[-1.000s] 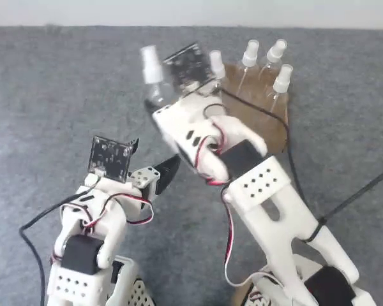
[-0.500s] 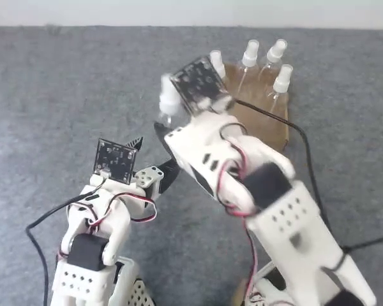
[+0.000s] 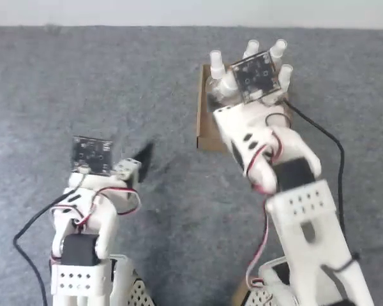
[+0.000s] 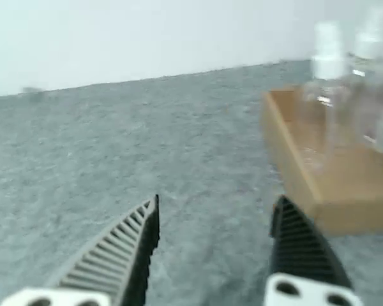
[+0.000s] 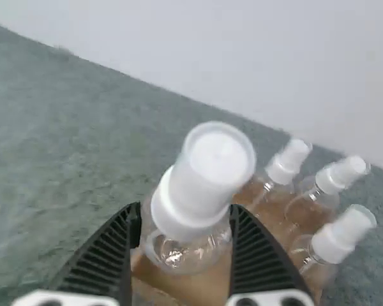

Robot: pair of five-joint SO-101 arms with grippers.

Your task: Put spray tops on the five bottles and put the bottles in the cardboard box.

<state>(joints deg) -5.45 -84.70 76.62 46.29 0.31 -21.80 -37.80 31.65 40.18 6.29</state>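
Four bottles [image 3: 251, 50] stand in the cardboard box [image 3: 203, 131]; right claw [image 5: 184, 220] clasps fifth bottle [image 5: 201, 182].

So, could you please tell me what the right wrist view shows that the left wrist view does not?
Right wrist view, not the left wrist view: the right pincer shut on a bottle with its spray top on, held over the cardboard box. Left wrist view, not the right: the left pincer, open with nothing between its fingers, above the carpet. Both: the cardboard box, the other bottles standing in it with tops on, the carpet and the pale wall.
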